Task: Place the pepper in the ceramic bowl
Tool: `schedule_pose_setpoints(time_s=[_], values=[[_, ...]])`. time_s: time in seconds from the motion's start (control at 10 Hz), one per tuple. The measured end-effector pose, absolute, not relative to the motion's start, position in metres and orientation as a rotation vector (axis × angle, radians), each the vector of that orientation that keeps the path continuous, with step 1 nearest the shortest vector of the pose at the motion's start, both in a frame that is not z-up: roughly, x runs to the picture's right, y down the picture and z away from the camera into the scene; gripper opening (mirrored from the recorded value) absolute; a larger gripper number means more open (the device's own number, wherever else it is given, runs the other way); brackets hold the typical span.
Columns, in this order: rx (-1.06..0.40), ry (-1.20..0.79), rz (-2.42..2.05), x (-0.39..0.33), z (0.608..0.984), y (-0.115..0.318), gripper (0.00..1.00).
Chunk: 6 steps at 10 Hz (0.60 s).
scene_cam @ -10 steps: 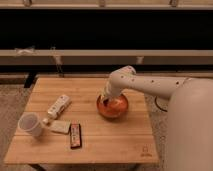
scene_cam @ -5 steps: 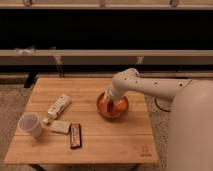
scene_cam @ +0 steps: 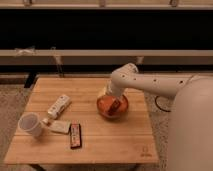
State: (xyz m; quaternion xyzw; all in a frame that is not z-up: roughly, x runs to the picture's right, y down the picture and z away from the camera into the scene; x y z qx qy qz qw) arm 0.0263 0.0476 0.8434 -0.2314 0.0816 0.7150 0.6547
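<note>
camera view: the gripper (scene_cam: 114, 104) hung down inside the ceramic bowl (scene_cam: 106, 111), which sat right of centre on the wooden table (scene_cam: 100, 142). a dark reddish shape at the gripper's tip, over the bowl's inside, looked like the pepper (scene_cam: 115, 106); whether it was gripped or lying loose could not be told. on the table's left stood a white cup (scene_cam: 30, 124), with a white tube (scene_cam: 58, 105) and a dark bar (scene_cam: 75, 136) near it.

One bowl (scene_cam: 112, 106), one cup (scene_cam: 30, 124), one gripper (scene_cam: 115, 105)
</note>
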Motion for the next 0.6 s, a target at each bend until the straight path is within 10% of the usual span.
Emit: schedule_pose_setpoints(time_s=[0.6], values=[[-0.482,0.189,1.536,0.006,0.836,0.030,0.80]])
